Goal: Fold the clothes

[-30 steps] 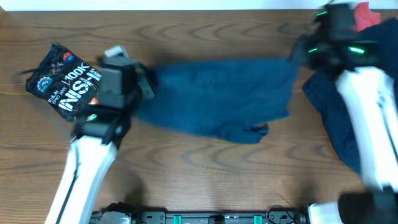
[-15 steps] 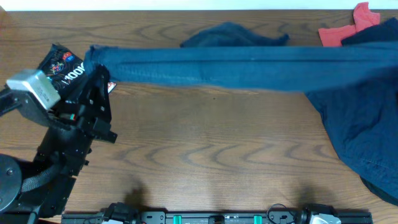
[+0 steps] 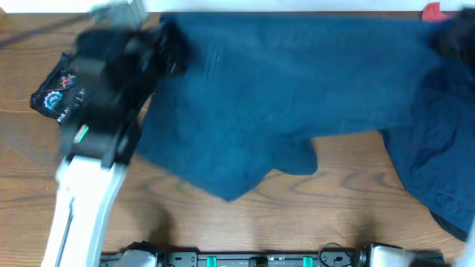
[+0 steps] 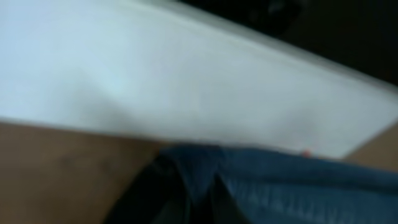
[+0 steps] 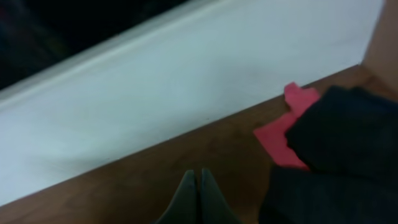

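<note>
A large blue garment (image 3: 282,96) is spread in the air above the far half of the table, with a fold hanging toward the front (image 3: 245,174). My left gripper (image 3: 167,46) is at its far left corner. In the left wrist view the jaws (image 4: 200,190) are shut on a bunch of the blue cloth (image 4: 292,186). My right gripper (image 3: 454,37) is a dark blur at the far right corner. In the right wrist view its fingers (image 5: 199,183) are pressed together above the wood, and no cloth shows between the tips.
A black printed garment (image 3: 53,96) lies at the left, partly under my left arm. A red garment (image 3: 433,10) (image 5: 283,134) is at the far right corner. A dark navy pile (image 3: 438,163) (image 5: 342,155) covers the right side. A white wall runs along the table's far edge.
The blue garment, stretched in a narrow band half a second ago, now hangs spread wide in the air above the far table. My left arm has swung from front left up to the far left corner.
</note>
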Available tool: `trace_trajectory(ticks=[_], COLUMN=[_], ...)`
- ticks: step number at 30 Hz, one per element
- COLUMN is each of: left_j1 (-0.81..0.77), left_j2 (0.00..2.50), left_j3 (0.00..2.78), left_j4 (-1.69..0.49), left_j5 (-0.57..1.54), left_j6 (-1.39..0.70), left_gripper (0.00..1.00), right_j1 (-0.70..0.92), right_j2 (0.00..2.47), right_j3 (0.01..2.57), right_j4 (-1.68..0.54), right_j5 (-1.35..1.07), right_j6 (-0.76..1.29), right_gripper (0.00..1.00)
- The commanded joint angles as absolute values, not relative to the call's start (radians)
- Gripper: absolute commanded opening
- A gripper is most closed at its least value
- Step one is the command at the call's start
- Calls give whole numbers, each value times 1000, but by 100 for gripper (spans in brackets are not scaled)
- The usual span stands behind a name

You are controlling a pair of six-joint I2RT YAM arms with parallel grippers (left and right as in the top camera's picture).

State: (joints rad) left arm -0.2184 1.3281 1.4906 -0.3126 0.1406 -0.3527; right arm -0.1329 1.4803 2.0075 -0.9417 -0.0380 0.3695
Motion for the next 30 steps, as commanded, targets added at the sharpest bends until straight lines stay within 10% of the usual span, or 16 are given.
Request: trace_trajectory(ticks=[1,11,23,30], left_j1=[-195,-151,-95,-125], left_j2=[1492,1628,1591,1622], left_j3=[1525,1888,1896,1636], left_j4=[-84,53,-1001,-1259], left_j5=[69,76,157,157], left_j6=[-278,-295,-296,-296], left_gripper=[6,6,6,6], right_j1=[-161,-246,-283,-281], right_j2=[1606,1602,1617,1621], right_j3=[2007,2218,2201,1934], right_j4=[-842,-756,-1377,-1555], right_j5=[18,112,229,290], right_j6=[379,474,449,478], right_gripper=[1,1,1,1])
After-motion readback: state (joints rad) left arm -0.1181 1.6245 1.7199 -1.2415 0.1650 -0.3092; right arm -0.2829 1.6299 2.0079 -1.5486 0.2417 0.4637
